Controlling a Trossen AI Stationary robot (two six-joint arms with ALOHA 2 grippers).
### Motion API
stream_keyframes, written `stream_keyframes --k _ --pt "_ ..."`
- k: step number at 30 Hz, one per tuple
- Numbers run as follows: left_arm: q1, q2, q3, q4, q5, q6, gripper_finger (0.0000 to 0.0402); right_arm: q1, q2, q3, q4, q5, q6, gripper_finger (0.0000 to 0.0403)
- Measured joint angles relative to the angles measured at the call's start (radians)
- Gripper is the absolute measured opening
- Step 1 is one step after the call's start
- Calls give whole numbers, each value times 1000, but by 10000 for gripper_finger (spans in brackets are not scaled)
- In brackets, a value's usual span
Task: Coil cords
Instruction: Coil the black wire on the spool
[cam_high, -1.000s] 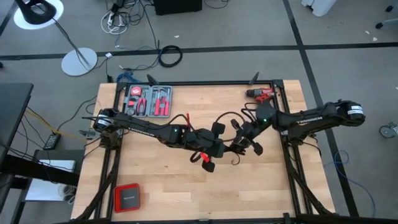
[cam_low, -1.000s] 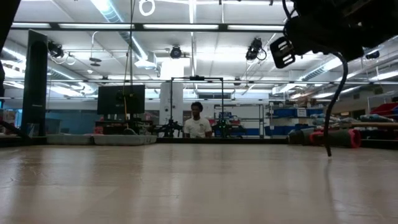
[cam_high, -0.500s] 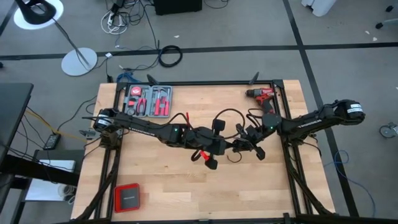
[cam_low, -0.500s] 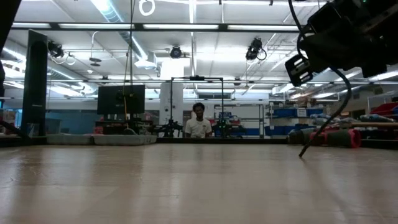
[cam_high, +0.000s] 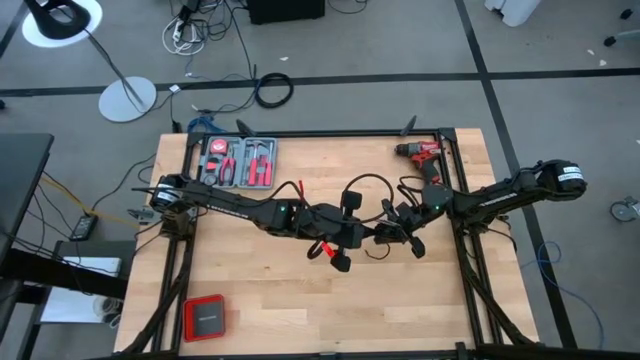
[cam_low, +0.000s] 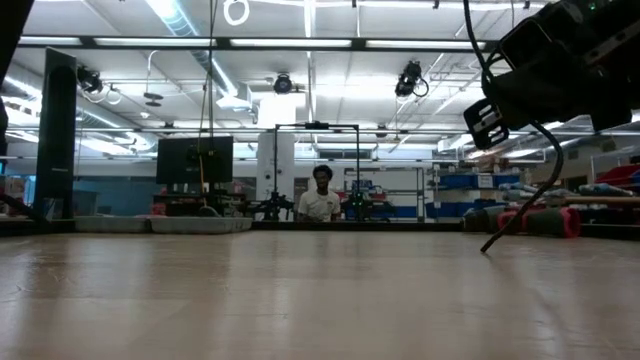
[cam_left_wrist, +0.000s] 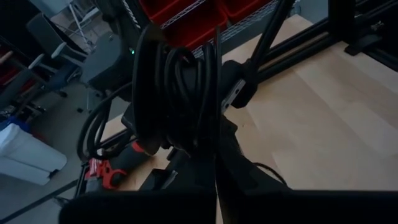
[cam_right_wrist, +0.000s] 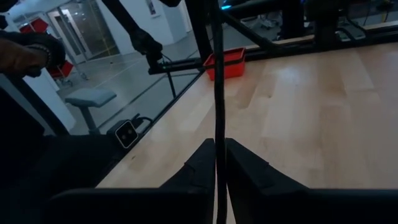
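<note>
A: Jaws first. State of each?

B: My right gripper (cam_right_wrist: 216, 163) has its jaws drawn in narrow on the cord (cam_right_wrist: 217, 93); the thin black line runs straight up between the two fingers (cam_right_wrist: 249, 171). My left gripper (cam_high: 338, 252) has its jaws fully closed. In the left wrist view a bundle of cord loops (cam_left_wrist: 177, 93) sits bunched directly ahead of them, apparently held there.

A: Where is the cord overall?

B: Lifted off the table (cam_high: 280, 290), at mid-table between my two grippers. From above, one open loop (cam_high: 365, 185) arches on the far side between the arms. In the low view a free tail (cam_low: 520, 215) hangs from the right side and its tip seems to touch the wood.

A: Progress?

B: My judgement: well under way, not finished. Several turns are already gathered at the left gripper. The straight run through the right jaws, the open loop and the tail are still to be wound in.

A: Anything else on the table?

B: A red drill (cam_high: 422, 152) at the far right, a tool tray (cam_high: 240, 162) at the far left, a red case (cam_high: 204, 318) near left. All well apart from the work.
</note>
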Motion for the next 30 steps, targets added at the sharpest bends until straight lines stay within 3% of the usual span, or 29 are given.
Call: stream_keyframes --k 15,22,30 --pt "-7 -4 -1 -31 -10 -8 0 24 -2 -17 -53 28 -8 5" --pt "-8 -4 -1 -63 -13 -105 0 51 -2 -21 -76 28 -7 3" --pt "1 -7 -1 -205 -31 -271 0 68 -83 -22 -227 0 -45 3"
